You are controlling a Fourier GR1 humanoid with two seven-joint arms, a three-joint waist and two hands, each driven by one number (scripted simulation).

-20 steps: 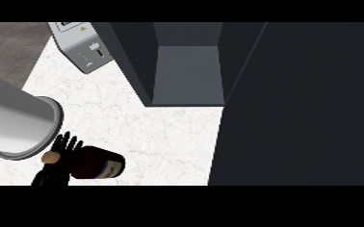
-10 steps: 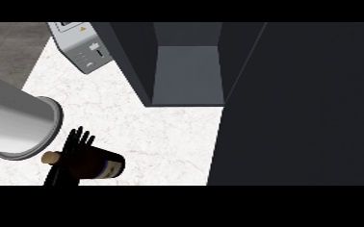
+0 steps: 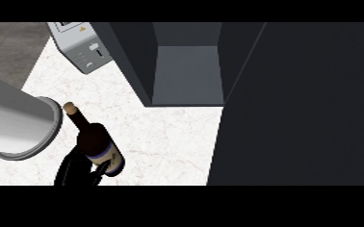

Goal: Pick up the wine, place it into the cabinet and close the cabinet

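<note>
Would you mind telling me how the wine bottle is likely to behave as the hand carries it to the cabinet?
The wine bottle looks rigid and glassy, so it is probably slippery and breakable if knocked against the cabinet. Its tall, narrow shape suggests it could tip when set down and roll if laid flat. The hand shows only at its lower body, so the corked neck may swing.

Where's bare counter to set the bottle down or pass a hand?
Free: the white counter between the wine bottle and the open cabinet, and the strip below the toaster. Crowded: lower left, where the left hand holds the bottle beside the grey cylinder.
</note>
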